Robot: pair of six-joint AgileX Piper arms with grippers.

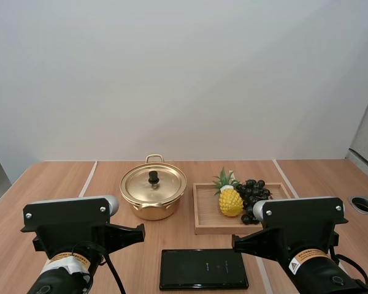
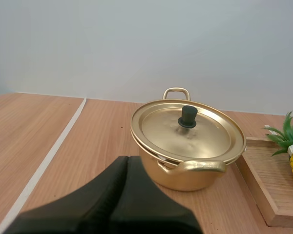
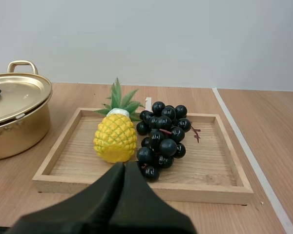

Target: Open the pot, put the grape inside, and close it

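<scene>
A golden pot (image 1: 152,207) stands mid-table with its lid (image 1: 162,185) on, black knob (image 1: 153,177) upright. To its right a wooden tray (image 1: 208,229) holds a bunch of dark grapes (image 1: 253,196) and a yellow toy pineapple (image 1: 230,201). My left gripper (image 2: 127,158) is shut on nothing, a short way in front of the pot (image 2: 185,178), low over the table. Likewise shut and holding nothing, my right gripper (image 3: 124,165) sits at the tray's front rim (image 3: 210,191), with the grapes (image 3: 163,134) just beyond its tip and the pineapple (image 3: 115,139) beside them.
A flat black slab like a phone (image 1: 203,268) lies on the table between the two arms, near the front edge. A round hole (image 1: 364,204) is set in the table at the far right. Pale seams run along the tabletop.
</scene>
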